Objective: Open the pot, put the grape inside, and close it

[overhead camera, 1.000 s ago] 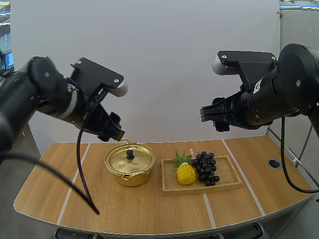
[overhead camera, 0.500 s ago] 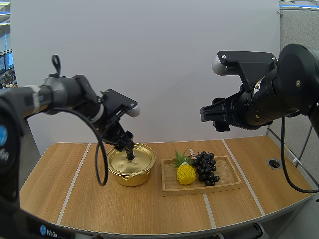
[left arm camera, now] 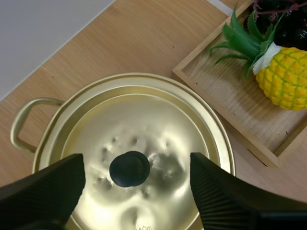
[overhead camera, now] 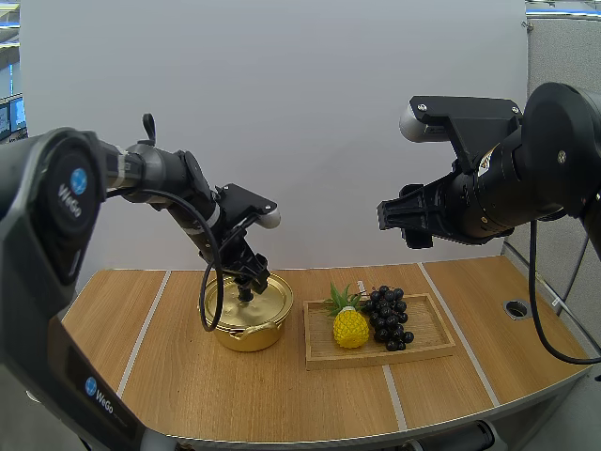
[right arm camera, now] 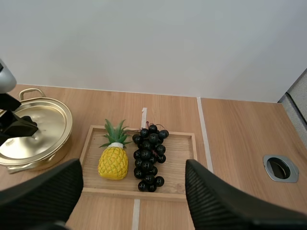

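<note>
A: The pot (overhead camera: pixel 246 318) stood left of centre on the worktop (overhead camera: pixel 282 404). Its lid (left arm camera: pixel 158 139) was seated flat and the black knob (left arm camera: pixel 129 168) was upright. The grapes (overhead camera: pixel 388 318) lay in the tray (overhead camera: pixel 423 350) to the pot's right, beside the pineapple (overhead camera: pixel 350 329), and were not yet picked up.

B: Change over the last second?

A: The left pincer (overhead camera: pixel 250 278) had come down and across, from high over the pot's left side to the lid. It hung right over the knob with its fingers (left arm camera: pixel 43 191) spread, one on each side, ribbed faces clear of it. I could confirm no contact.

B: The other arm?

A: The right pincer (overhead camera: pixel 387 218) had kept its place high above the tray, fingers spread and holding nothing. The pot, tray and fruit had not shifted.

B: Reading for the task?

A: My judgement: the approach to the lid was done or nearly so, and opening had not begun. The next move would call for a small drop, a close on the knob and a straight lift. The knob was small and round, so an off-centre close could slip or tip the lid. Loading the grapes and closing were still to do.
</note>
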Controlling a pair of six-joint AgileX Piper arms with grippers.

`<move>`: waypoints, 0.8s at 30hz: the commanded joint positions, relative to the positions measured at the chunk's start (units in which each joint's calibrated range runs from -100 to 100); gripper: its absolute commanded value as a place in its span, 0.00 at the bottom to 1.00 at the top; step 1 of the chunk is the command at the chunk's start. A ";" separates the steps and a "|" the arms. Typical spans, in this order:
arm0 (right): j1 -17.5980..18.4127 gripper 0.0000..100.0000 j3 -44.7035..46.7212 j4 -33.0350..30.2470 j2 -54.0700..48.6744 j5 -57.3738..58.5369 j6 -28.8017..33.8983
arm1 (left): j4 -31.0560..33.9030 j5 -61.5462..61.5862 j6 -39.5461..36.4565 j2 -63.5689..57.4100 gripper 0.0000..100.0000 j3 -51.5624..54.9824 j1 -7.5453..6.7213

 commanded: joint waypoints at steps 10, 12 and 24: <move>-0.18 1.00 -0.29 -0.27 -0.06 -1.04 -0.39 | 0.22 -5.61 -0.41 6.17 1.00 -0.65 -0.22; -0.18 1.00 -0.29 -0.27 -0.06 -1.04 -0.39 | 0.22 -5.61 -0.41 6.52 1.00 -0.65 -0.22; -0.18 1.00 -0.29 -0.27 -0.06 -1.04 -0.39 | 0.10 -6.50 -2.02 7.22 0.16 -0.65 -0.22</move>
